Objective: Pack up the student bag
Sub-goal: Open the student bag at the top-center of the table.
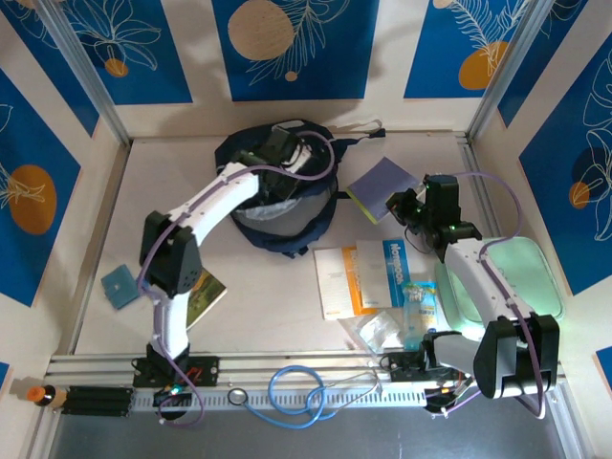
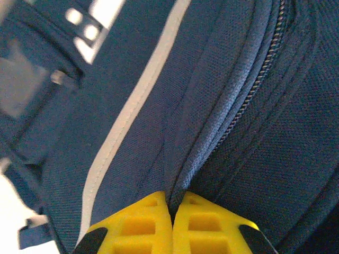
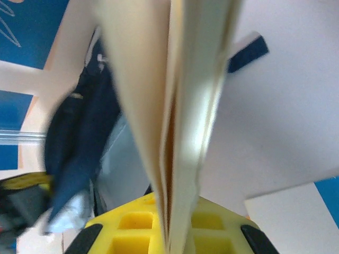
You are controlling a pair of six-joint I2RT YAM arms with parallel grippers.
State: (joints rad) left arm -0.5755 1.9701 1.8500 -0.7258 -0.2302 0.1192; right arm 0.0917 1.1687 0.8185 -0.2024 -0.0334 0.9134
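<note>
Left wrist: left end effector (image 2: 172, 207) pinching student bag (image 2: 228, 79) fabric.

From here I see my left gripper (image 1: 275, 163) down on the far part of the student bag (image 1: 287, 218). Just right of the bag, my right gripper (image 1: 405, 205) meets the edge of a purple notebook (image 1: 378, 184). Booklets (image 1: 356, 279) lie to its near right, a mint green case (image 1: 502, 277) farther right, and a teal square (image 1: 121, 286) well to its near left.

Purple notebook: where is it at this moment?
The purple notebook is right of centre in the top view, clamped in the right gripper, just right of the student bag.
</note>
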